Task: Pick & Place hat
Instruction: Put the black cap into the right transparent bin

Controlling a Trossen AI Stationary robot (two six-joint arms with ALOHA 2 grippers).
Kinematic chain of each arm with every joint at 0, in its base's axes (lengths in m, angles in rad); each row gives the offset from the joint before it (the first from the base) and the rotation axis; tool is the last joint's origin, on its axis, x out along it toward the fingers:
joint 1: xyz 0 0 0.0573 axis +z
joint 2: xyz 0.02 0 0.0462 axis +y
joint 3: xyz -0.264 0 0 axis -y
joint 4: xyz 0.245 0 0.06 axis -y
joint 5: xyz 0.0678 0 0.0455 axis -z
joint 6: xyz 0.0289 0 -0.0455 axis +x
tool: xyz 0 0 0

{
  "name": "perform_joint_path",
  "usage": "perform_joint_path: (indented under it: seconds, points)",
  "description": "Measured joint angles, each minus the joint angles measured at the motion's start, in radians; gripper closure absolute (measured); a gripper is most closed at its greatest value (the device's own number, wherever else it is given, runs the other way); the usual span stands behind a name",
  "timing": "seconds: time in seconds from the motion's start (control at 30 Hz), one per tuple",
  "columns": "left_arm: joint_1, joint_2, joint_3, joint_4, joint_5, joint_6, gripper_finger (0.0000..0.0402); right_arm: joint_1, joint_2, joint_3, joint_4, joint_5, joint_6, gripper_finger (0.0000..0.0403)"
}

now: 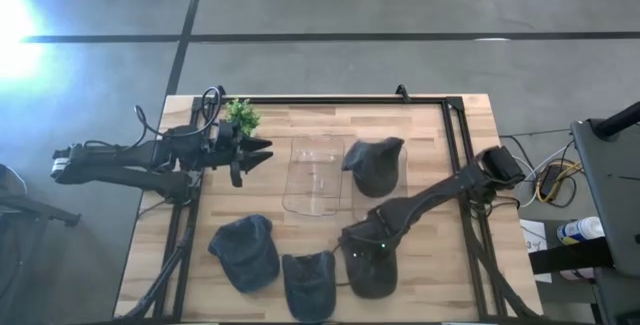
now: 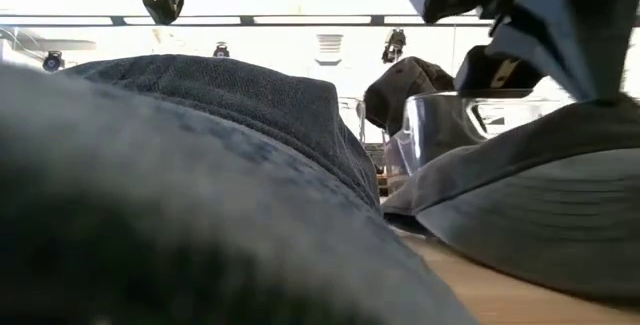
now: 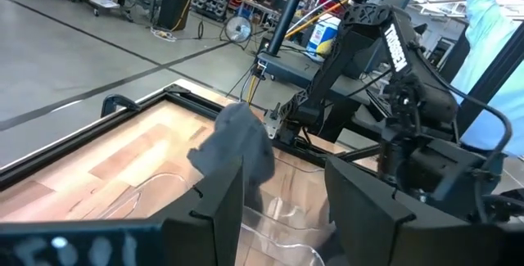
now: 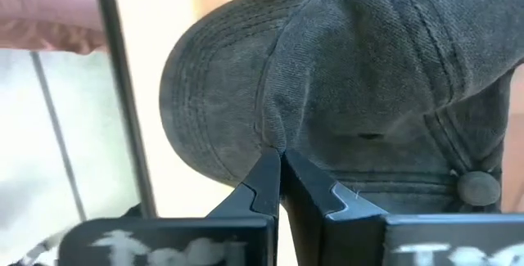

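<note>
The right hand (image 4: 281, 186), its fingers pinching a fold of the soft, dark grey denim hat (image 4: 368, 78) beside the clear tray (image 1: 318, 175), probably holds best at that stitched seam.

Faded dark grey denim hats (image 1: 372, 260) lie on a pale wooden table (image 1: 420, 130) beside a green plant (image 1: 241, 116).

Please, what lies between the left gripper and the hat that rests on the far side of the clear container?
In the high view, only the clear container and bare table lie between the left gripper and that hat.
</note>
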Motion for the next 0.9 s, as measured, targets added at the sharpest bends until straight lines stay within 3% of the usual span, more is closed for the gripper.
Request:
perform_joint_path:
  seconds: [0.5, 0.73, 0.9]
  points:
    - [0.001, 0.0, 0.0, 0.0, 0.0, 0.001, 0.0236, 0.005, -0.005, 0.0, 0.13, -0.166, 0.042, 0.0395]
    - [0.001, 0.0, 0.0, 0.0, 0.0, 0.009, 0.0236, 0.003, -0.003, -0.007, 0.132, -0.166, 0.045, 0.0395]
    - [0.001, 0.0, 0.0, 0.0, 0.0, 0.02, 0.0236, 0.003, -0.001, -0.009, 0.13, -0.085, 0.067, 0.0389]
